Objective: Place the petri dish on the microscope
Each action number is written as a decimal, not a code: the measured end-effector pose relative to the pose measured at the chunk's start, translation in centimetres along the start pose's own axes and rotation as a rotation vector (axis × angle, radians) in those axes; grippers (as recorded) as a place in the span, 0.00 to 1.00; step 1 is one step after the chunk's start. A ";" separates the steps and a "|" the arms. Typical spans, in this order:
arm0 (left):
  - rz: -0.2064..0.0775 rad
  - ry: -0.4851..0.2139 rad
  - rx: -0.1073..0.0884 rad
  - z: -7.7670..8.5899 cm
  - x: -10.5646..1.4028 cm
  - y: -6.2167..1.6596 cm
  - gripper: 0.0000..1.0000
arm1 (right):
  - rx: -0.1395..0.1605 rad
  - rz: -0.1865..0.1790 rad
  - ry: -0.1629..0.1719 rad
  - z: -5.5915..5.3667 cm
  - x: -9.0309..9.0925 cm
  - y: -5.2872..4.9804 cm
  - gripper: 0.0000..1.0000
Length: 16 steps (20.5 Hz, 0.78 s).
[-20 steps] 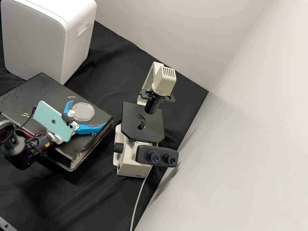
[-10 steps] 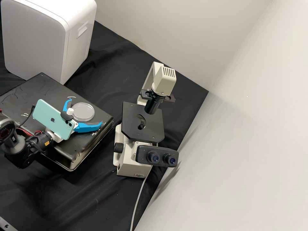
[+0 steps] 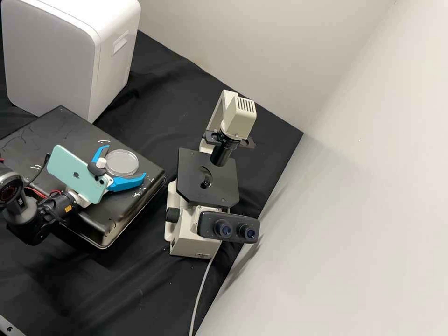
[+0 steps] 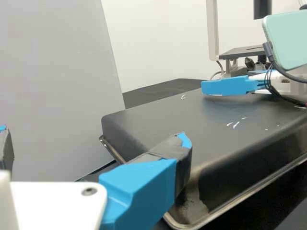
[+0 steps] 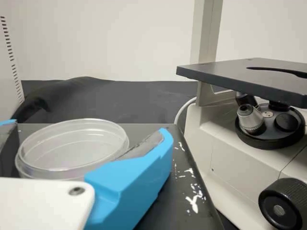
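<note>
— Okay, talk me through it: where's the dish?
— The petri dish sits flat on the raised black tray, near the corner closest to the microscope. My right end effector is down at tray level. Its two blue fingers are spread, one on each side of the dish and close in against its wall. It's low and level like that so the pads meet the side wall rather than the top.
— Gripping yet?
— Not that I'd call it. The dish rests on the tray, and I'd judge the squeeze comes next. A light one, I'd say: it's thin clear plastic with smooth sides, so it could pop out.
— And the other arm?
— My left end effector is spread wide too and holds nothing. It hangs low, facing a tray corner on the side away from the microscope, well apart from the dish. That leaves the lane clear, I reckon.
— Lane to where?
— The black stage, just beside the tray and a bit higher, going by my right wrist view. Its hole sits under the lens tube. So the dish has to go in beneath that, level, and land over the hole.
</note>
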 end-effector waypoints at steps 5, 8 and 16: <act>0.000 0.001 0.000 0.0 0.0 0.00 1.00 | 0.019 0.000 0.000 0.0 0.0 0.0 0.00; 0.000 0.001 0.000 0.0 0.0 0.00 1.00 | 0.019 0.000 0.000 0.0 0.0 0.0 0.00; 0.000 0.001 0.000 0.0 0.0 0.00 1.00 | 0.051 0.004 0.002 0.0 0.0 0.1 0.00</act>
